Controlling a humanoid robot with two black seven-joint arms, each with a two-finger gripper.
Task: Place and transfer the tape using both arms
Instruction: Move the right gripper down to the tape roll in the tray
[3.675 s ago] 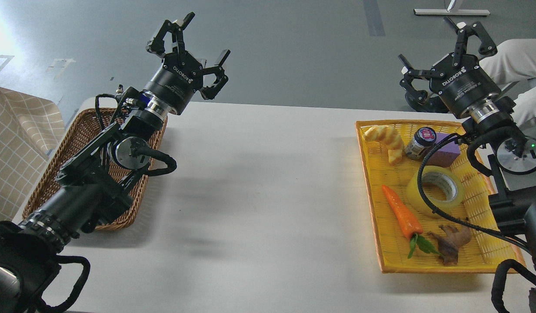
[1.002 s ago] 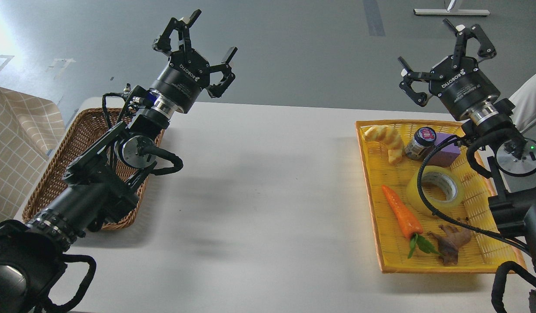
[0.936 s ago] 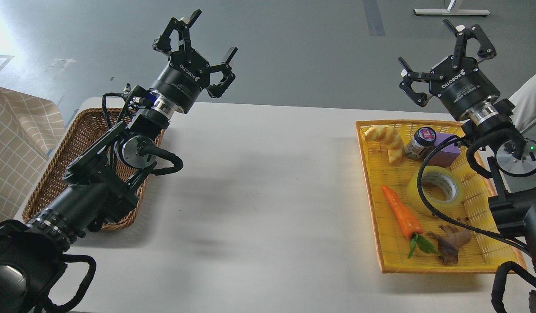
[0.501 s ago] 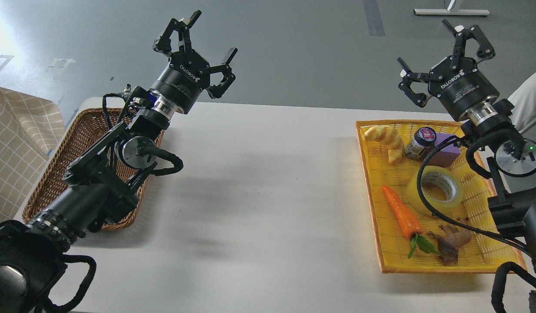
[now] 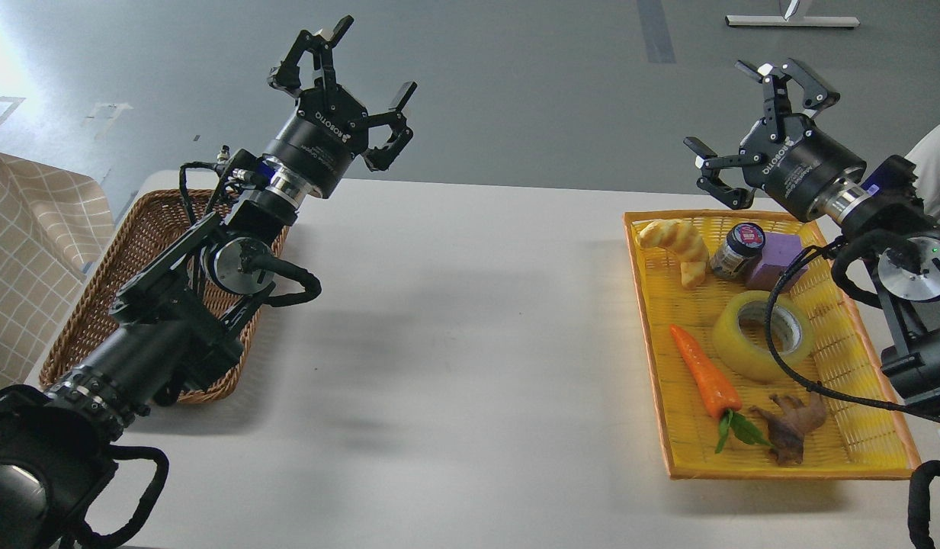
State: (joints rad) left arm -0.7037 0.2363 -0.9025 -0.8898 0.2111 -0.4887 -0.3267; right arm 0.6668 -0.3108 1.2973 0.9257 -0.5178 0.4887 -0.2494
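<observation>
**Both claws open and empty, tape in yellow tray**

Head view: the left gripper (image 5: 346, 88) is raised past the table's far edge, fingers spread wide, holding nothing. Below and behind it, under the left arm, sits a brown wicker basket (image 5: 88, 320); contents hidden by the arm, cannot tell. The right gripper (image 5: 752, 122) is also spread wide and empty, hovering over the far edge of the yellow tray (image 5: 652, 320). The tape (image 5: 761, 335) lies flat in the tray, below that claw and well apart from it, with an arm cable crossing over it. Also in the tray: croissant (image 5: 679, 245), small jar (image 5: 739, 248) and purple block (image 5: 774, 259) just under the claw, carrot (image 5: 704, 372) beside the tape, brown animal figure (image 5: 794, 427) nearest the camera.
</observation>
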